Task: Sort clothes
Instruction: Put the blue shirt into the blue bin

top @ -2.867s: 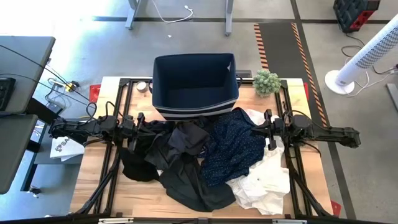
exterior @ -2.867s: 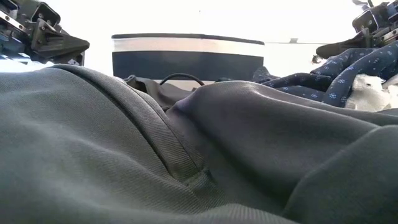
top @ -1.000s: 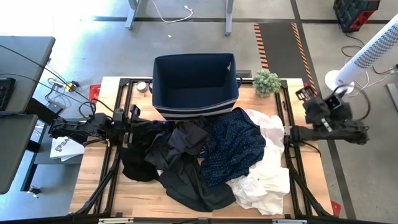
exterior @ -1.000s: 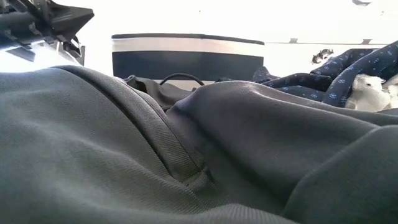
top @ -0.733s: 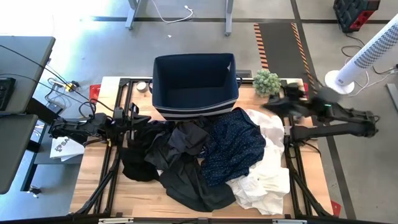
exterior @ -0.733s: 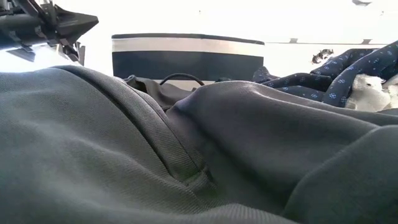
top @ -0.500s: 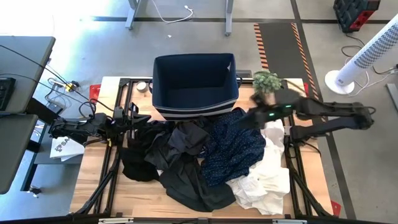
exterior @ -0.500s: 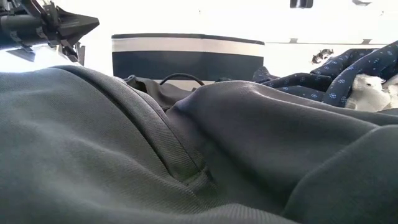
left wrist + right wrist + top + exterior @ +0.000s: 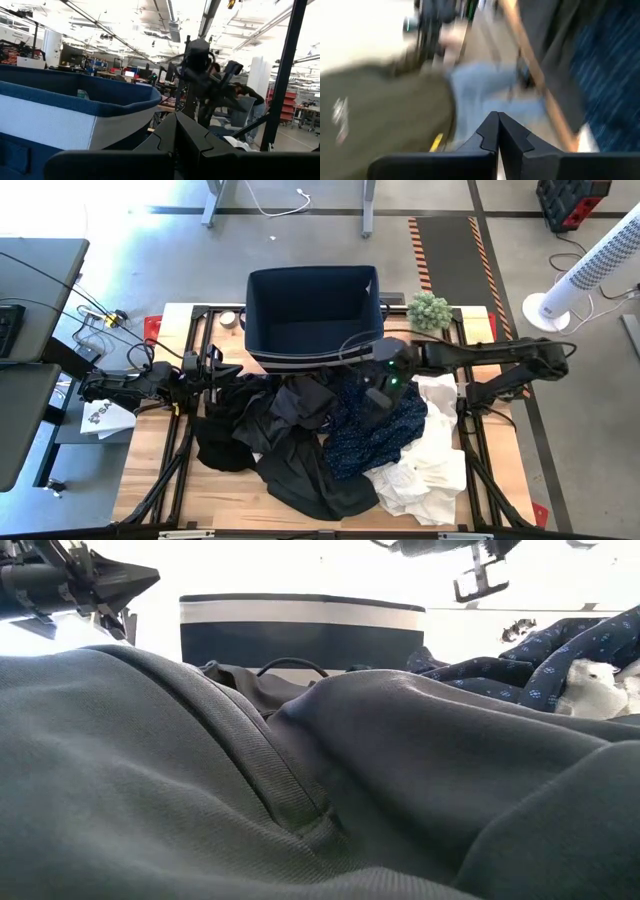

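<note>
The clothes lie heaped on the wooden table: black garments at the left and middle, a navy speckled one right of them, and white ones at the right. My right gripper is shut and hangs above the navy garment's far part, clear of it; the low view shows that gripper high up. My left gripper is shut at the table's left side, just above the edge of the black garments, and shows raised in the low view.
A navy fabric bin with white stripes stands open at the table's far middle, right behind the pile. A small green plant sits at the far right. The table's black frame rails run along both sides. A white fan stands on the floor.
My right arm has swung out from the table's right edge toward the middle, rising a little and rolling its wrist, and its shut gripper now hangs over the navy garment. The clothes have not moved.
</note>
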`<state>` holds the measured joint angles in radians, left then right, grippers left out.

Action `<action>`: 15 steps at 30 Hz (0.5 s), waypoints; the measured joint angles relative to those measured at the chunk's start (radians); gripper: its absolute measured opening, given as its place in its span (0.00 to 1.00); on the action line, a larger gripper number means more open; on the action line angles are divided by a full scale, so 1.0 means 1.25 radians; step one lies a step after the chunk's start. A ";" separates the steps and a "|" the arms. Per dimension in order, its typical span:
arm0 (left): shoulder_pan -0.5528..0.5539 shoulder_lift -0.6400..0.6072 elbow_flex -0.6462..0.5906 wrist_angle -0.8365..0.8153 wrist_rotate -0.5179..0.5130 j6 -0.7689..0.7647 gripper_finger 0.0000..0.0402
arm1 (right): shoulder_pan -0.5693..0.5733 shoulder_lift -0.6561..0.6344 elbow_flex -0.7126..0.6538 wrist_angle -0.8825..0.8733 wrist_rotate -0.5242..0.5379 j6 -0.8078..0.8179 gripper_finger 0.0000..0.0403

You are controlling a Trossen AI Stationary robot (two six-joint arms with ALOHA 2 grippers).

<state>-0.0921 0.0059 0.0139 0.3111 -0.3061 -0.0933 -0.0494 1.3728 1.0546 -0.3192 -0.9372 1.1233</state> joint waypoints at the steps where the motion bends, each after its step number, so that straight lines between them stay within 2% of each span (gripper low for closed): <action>1: 0.000 0.000 0.000 0.000 0.000 0.000 0.01 | -0.002 0.007 0.000 -0.006 -0.043 0.003 0.00; 3: 0.000 0.000 0.000 0.000 0.000 0.000 0.01 | -0.004 0.013 0.000 -0.020 -0.055 0.001 0.00; 4: 0.000 0.000 0.000 0.000 0.000 0.000 0.01 | -0.004 0.012 0.000 -0.034 -0.034 -0.008 0.00; 8: 0.000 0.000 0.000 0.000 0.000 0.000 0.01 | 0.013 -0.003 0.000 -0.133 0.188 -0.081 0.00; 10: 0.000 0.000 0.000 0.000 0.000 0.000 0.01 | 0.032 -0.006 0.000 -0.178 0.263 -0.084 0.00; 15: 0.000 0.000 0.000 0.000 0.000 -0.013 0.01 | 0.045 -0.008 0.003 -0.211 0.285 -0.179 0.00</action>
<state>-0.0925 0.0059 0.0143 0.3115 -0.3061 -0.1094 0.0067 1.3624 1.0584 -0.5830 -0.5806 0.8996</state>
